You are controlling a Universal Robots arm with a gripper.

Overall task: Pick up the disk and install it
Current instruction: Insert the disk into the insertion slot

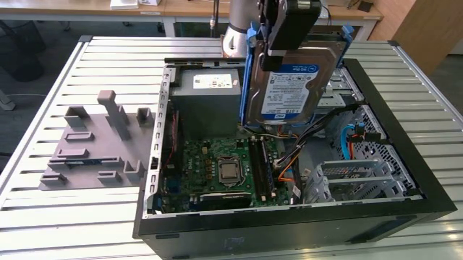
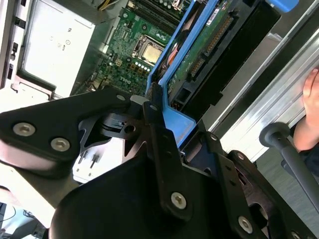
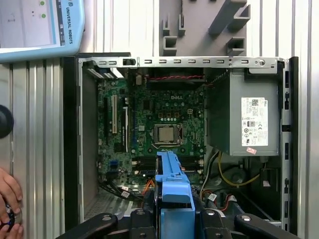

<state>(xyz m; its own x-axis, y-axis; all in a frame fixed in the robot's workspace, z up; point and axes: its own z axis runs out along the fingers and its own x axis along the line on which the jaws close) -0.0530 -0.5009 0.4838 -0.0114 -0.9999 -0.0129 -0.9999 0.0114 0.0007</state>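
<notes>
Slatted metal tabletop is carrying an open computer case, and the pincer is hanging over it, its jaws holding the blue rail of the disk. In the exterior view the disk is standing on edge, label facing out, held clear of the case floor, at 12 o'clock from the motherboard and 3 o'clock from the power supply. Picking up is looking done. Installing is not: the disk is sitting in no bay, with the metal drive cage lying at its 5 o'clock.
</notes>
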